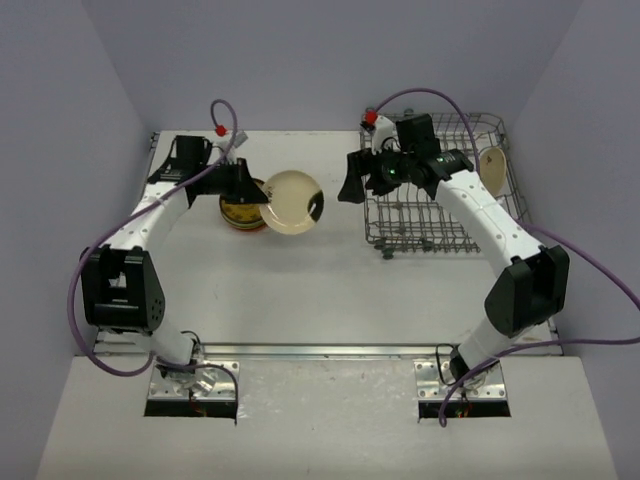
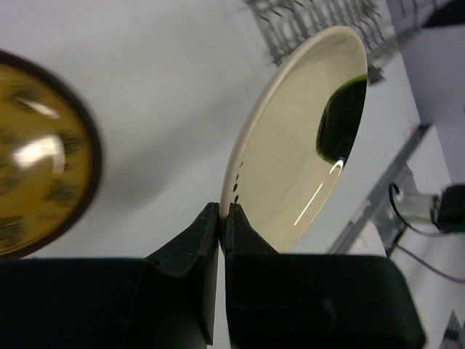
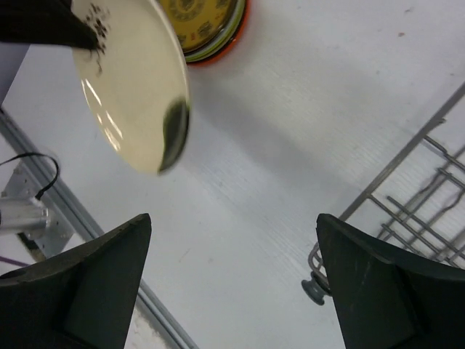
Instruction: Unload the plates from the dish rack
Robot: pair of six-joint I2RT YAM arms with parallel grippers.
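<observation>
Gripping: left hand (image 2: 220, 212) pinches cream plate (image 2: 290, 160) by rim (image 2: 243, 153)
Right hand (image 3: 232, 222): jaws spread, empty
Handling: stiff, glossy, breakable; rim holds best

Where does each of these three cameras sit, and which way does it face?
Top: above and behind the arms, looking down on the table; both arms, left hand and right hand, show.
Left wrist: on the left arm, facing the cream plate pinched by its shut fingers.
Right wrist: on the right arm, facing the table and dish rack between its open fingers.
Shared: all three show the cream plate.
</observation>
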